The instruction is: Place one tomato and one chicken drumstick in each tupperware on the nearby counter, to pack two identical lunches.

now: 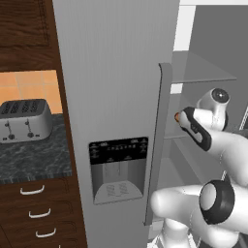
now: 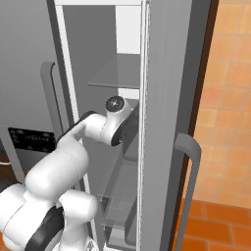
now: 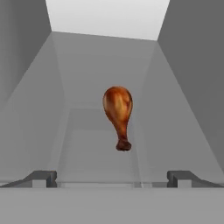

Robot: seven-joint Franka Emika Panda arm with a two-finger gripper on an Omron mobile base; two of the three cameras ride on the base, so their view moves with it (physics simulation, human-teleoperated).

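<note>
We see our claw (image 3: 112,178) spread wide and empty inside the fridge (image 1: 116,72), its fingertips (image 3: 41,177) flanking a chicken drumstick (image 3: 118,114) lying ahead on a glass shelf (image 3: 87,153), thin end toward us

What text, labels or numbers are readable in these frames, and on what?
None legible.
Fridge dispenser panel: rows of small white marks, too blurred to read.
Same panel at the left edge of the right base view: also unreadable.
Toaster, chicken drumstick: no markings visible.
</note>
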